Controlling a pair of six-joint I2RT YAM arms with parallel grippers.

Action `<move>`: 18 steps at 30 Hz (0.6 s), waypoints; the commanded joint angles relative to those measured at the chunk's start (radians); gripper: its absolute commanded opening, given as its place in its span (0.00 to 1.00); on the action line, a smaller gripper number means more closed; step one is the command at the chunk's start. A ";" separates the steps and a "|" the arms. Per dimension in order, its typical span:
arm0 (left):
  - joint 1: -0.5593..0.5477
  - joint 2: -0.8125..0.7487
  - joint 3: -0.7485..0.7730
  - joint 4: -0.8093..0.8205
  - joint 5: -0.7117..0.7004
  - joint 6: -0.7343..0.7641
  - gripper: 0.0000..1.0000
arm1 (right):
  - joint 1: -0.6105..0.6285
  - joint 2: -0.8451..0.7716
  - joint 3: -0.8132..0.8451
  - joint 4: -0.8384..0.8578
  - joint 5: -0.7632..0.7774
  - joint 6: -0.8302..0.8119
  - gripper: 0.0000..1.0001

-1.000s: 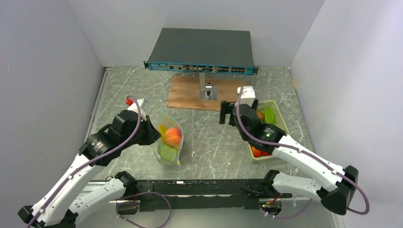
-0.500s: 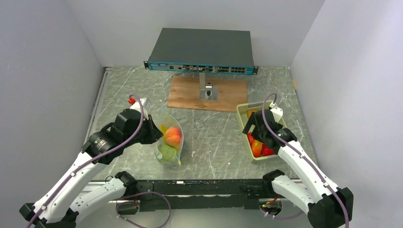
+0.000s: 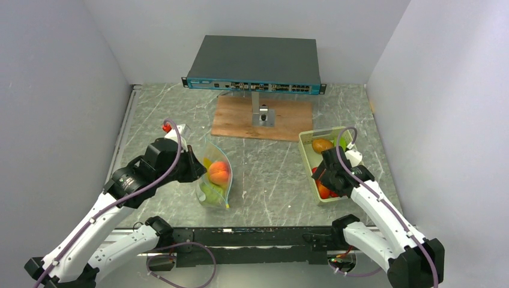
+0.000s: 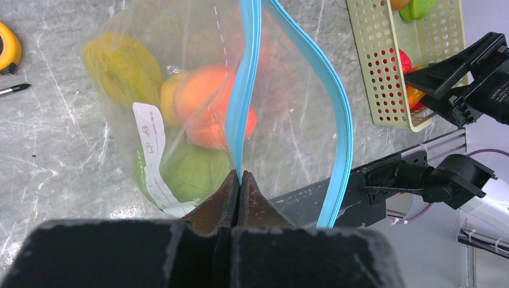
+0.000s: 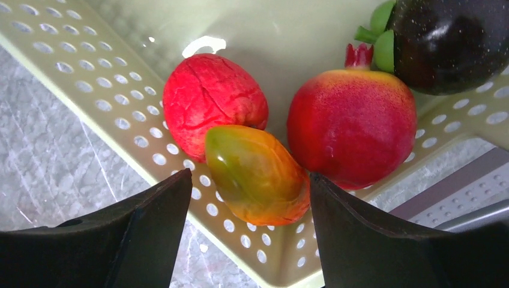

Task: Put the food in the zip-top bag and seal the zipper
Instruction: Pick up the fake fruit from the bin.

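Observation:
The clear zip-top bag (image 3: pixel 213 177) stands open on the table with a peach, a yellow and a green toy fruit inside (image 4: pixel 204 108). My left gripper (image 4: pixel 239 180) is shut on the near lip of the teal-blue zipper (image 4: pixel 247 90); the other lip (image 4: pixel 342 132) bows away. My right gripper (image 5: pixel 249 192) is open, low over the near end of the pale green tray (image 5: pixel 120 90), its jaws on either side of an orange-green fruit (image 5: pixel 255 174). A wrinkled red fruit (image 5: pixel 210 102), a red pomegranate (image 5: pixel 351 123) and a dark fruit (image 5: pixel 450 42) lie beside it.
A network switch (image 3: pixel 255 63) sits at the back on a stand over a wooden board (image 3: pixel 240 120). A brown fruit (image 3: pixel 322 145) lies at the tray's far end. A yellow tape measure (image 4: pixel 7 48) and a small black-and-silver tool (image 3: pixel 162 127) lie left of the bag.
My right arm has moved toward the tray's near end and lowered its open gripper over the near fruits. My left gripper has kept its hold on the bag.

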 commanded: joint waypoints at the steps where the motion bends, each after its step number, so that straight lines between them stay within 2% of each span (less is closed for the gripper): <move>1: -0.003 0.001 0.010 0.041 0.017 -0.001 0.00 | -0.011 -0.013 -0.015 0.014 0.012 0.045 0.71; 5: -0.002 0.008 0.006 0.052 0.029 -0.003 0.00 | -0.012 -0.006 -0.015 0.013 0.022 0.038 0.68; 7: -0.003 0.007 0.003 0.057 0.030 -0.003 0.00 | -0.012 -0.004 -0.009 0.012 0.024 0.036 0.62; 11: -0.003 0.010 0.011 0.058 0.030 0.003 0.00 | -0.011 -0.014 -0.003 0.050 0.025 0.001 0.44; 14: -0.003 0.018 0.009 0.071 0.038 0.003 0.00 | -0.011 -0.018 0.015 0.038 0.047 0.001 0.39; 18: -0.003 0.042 0.037 0.044 0.042 0.014 0.00 | -0.011 -0.030 0.028 0.051 0.062 -0.011 0.28</move>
